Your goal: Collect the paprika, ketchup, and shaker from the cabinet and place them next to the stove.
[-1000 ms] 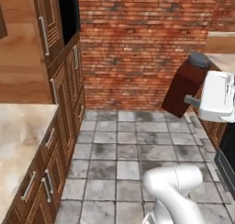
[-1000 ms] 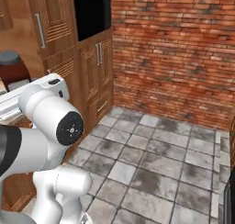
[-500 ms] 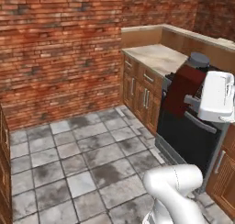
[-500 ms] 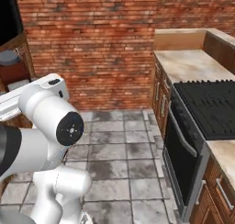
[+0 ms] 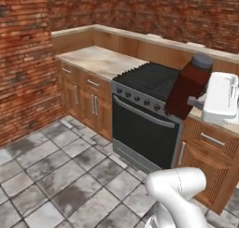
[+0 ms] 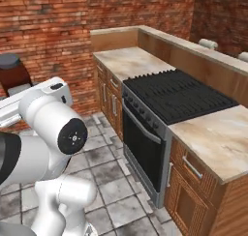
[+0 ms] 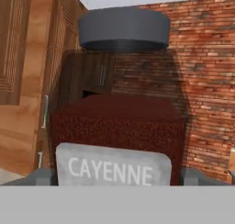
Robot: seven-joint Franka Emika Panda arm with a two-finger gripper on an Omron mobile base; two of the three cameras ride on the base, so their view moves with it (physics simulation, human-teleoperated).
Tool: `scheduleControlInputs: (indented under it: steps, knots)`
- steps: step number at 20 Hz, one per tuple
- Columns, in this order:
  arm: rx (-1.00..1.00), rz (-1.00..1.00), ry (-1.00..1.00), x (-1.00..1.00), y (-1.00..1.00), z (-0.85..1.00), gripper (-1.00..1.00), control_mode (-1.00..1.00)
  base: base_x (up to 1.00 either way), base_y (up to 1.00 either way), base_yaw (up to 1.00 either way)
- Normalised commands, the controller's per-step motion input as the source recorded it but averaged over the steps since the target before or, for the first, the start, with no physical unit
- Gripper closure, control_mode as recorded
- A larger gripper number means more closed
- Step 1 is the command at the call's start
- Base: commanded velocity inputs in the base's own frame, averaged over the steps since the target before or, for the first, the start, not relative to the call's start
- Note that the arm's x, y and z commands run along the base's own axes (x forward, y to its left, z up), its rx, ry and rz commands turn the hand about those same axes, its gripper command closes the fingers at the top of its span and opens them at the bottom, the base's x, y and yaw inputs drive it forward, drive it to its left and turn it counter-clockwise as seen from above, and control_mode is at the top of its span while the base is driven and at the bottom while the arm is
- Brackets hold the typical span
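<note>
The paprika (image 7: 117, 122), a wide dark red jar with a dark cap and a pale label reading CAYENNE, sits between my two fingertips (image 7: 43, 176). My gripper (image 7: 117, 177) is shut on it, jaws standing wide around its body. From the left base the paprika (image 5: 186, 89) hangs tilted in the gripper (image 5: 196, 102), above the front right corner of the stove (image 5: 149, 77). From the right base the paprika (image 6: 12, 73) shows at the far left, behind my arm, well apart from the stove (image 6: 179, 95). The ketchup and shaker are out of view.
Marble-topped counters lie on both sides of the stove, one on the far side (image 6: 131, 61) and one on the near side (image 6: 218, 133), over wooden drawers and doors. A raised wooden ledge (image 6: 193, 51) backs them. Brick walls and a tiled floor (image 5: 56, 175) surround me.
The base has turned, so both base views have swung from the brick wall and tall wooden cabinets to the stove and counters. The paprika stays in the gripper.
</note>
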Motion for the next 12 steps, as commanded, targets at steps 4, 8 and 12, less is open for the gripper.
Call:
scheduleControlInputs:
  steps: [4, 8, 12]
  knots:
    - [0.0, 0.0, 0.0, 0.0, 0.0, 0.0, 1.0, 1.0, 0.53, 0.5, -0.51]
    - [0.0, 0.0, 0.0, 0.0, 0.0, 0.0, 1.0, 1.0, 0.55, 0.7, -0.42]
    - [0.0, 0.0, 0.0, 0.0, 0.0, 0.0, 1.0, 1.0, 0.54, 0.74, -0.38]
